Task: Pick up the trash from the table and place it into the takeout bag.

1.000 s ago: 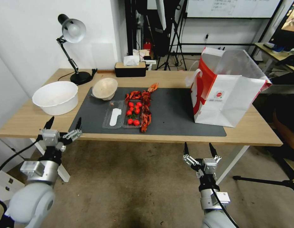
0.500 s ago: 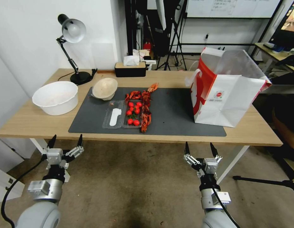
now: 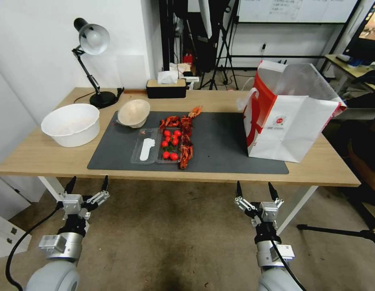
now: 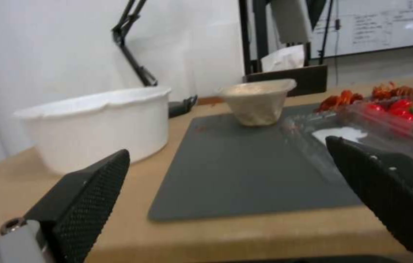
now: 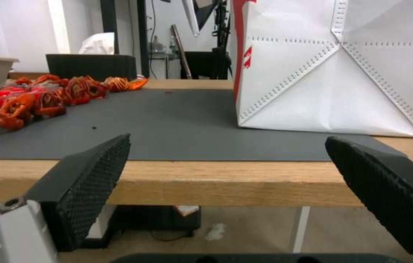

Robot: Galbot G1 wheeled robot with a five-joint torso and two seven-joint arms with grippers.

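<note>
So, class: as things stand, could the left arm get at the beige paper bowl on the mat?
Probably yes. The left end effector, fingers open, hangs below the table edge, nearest the beige paper bowl. Bare grey mat lies between; the white tub sits aside, not blocking.

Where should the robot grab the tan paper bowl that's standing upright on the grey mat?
Probably by the rim. The beige paper bowl stands upright on the mat, mouth facing up, so its thin upper edge is exposed. Coming from above and the near side, one finger inside and one outside could pinch it. The left gripper, open below the table edge, is nearer.
</note>
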